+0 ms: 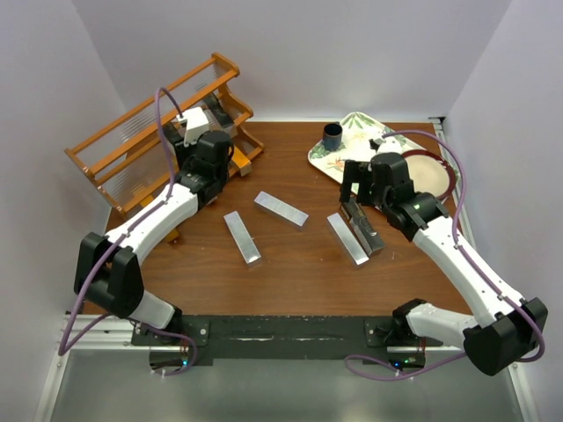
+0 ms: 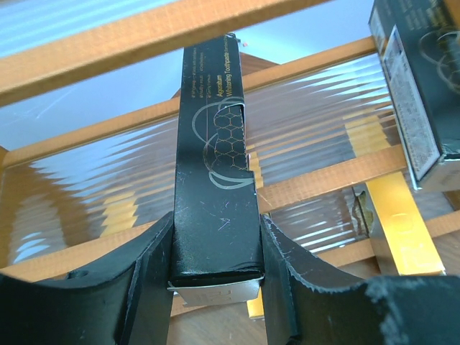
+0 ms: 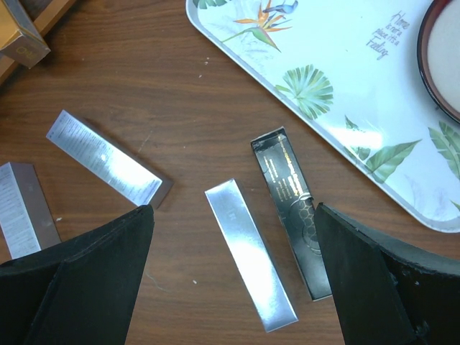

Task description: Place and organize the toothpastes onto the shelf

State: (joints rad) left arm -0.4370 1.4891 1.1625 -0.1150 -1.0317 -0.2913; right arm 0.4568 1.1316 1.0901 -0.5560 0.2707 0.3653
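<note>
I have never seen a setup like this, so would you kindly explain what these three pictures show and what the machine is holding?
Two robot arms stand at the table's near edge. One picture looks down from above; the others come from wrist cameras. The left gripper is shut on a black toothpaste carton, held in front of the wooden shelf. The right gripper hangs open and empty above a silver carton and a second black carton on the table. A second silver carton and a third silver carton lie nearby, and a floral tray carries a dark cup.
</note>
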